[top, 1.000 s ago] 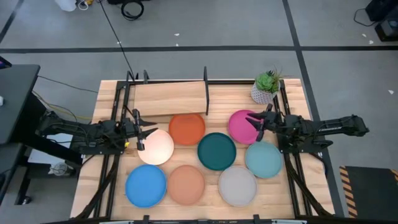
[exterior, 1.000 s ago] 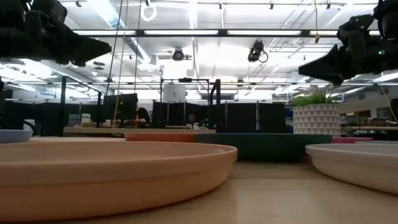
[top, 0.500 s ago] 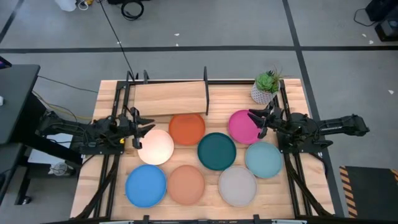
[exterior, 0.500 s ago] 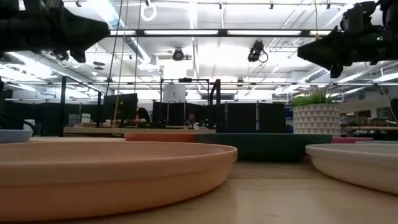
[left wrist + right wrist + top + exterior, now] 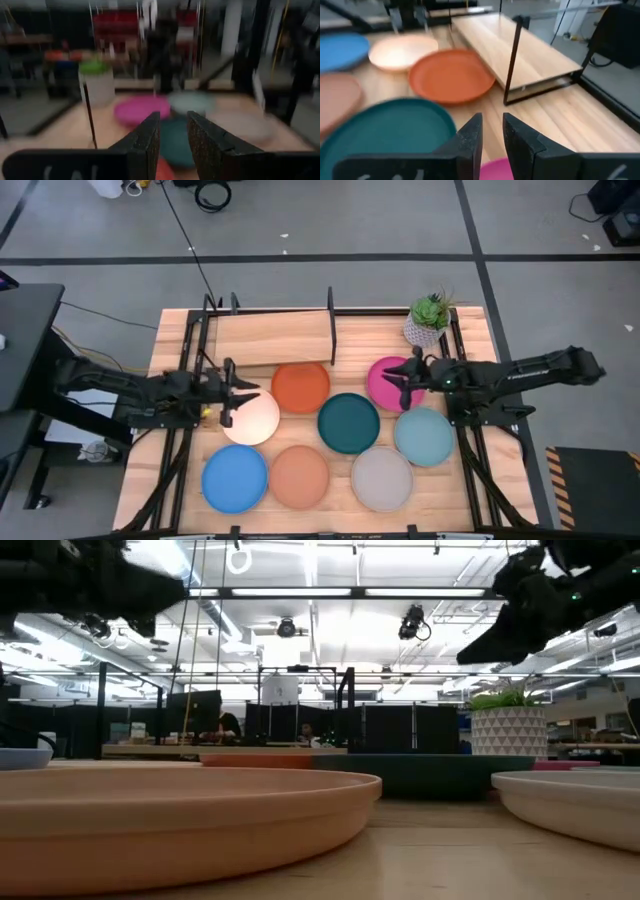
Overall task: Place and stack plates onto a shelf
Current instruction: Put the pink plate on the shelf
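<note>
Eight plates lie flat on the slatted tabletop: orange (image 5: 300,387), magenta (image 5: 379,392), cream (image 5: 256,418), dark teal (image 5: 349,423), pale teal (image 5: 424,436), blue (image 5: 235,479), terracotta (image 5: 299,477) and grey (image 5: 382,479). The shelf (image 5: 272,337), a light board with black posts, stands at the far edge with nothing on it. My left gripper (image 5: 232,392) hangs in the air over the cream plate's left rim, fingers nearly together. My right gripper (image 5: 403,380) hangs over the magenta plate's left and middle part, slightly open and tipped downward. Neither touches a plate.
A potted plant (image 5: 428,320) in a white pot stands at the far right corner, just beyond the magenta plate. A black post (image 5: 331,328) marks the shelf's right end. Black rails run along both sides of the table. The orange plate lies right up by the shelf's front edge.
My right gripper has moved toward the table's left, out over the magenta plate, and tipped its fingers downward. My left gripper has shifted a little toward the table's right, over the cream plate's rim. No plate has moved.
</note>
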